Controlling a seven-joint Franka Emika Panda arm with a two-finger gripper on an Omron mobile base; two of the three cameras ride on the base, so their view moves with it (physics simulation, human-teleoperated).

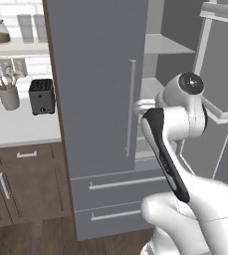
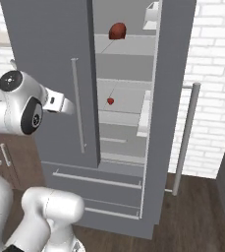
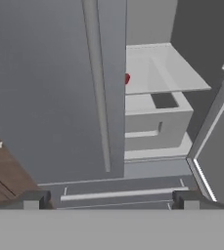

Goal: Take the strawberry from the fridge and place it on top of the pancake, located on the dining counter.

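Gripper (image 3: pixel 108 200): hanging nearest the lens, jaws spread wide, holding nothing, facing the fridge (image 1: pixel 93 89) from a little way off. Fridge: standing with left door shut and right door (image 2: pixel 170 98) swung open, showing pale shelves and two drawers below. Strawberry (image 2: pixel 110 101): sitting on a middle shelf, far inside, peeking past the edge of the shut door in the hand view. Dark red lump (image 2: pixel 117 31): resting on the shelf above. Toaster (image 1: pixel 41 96) and utensil holder (image 1: pixel 8 97): sitting on the wall countertop (image 1: pixel 21 127), left of the fridge.
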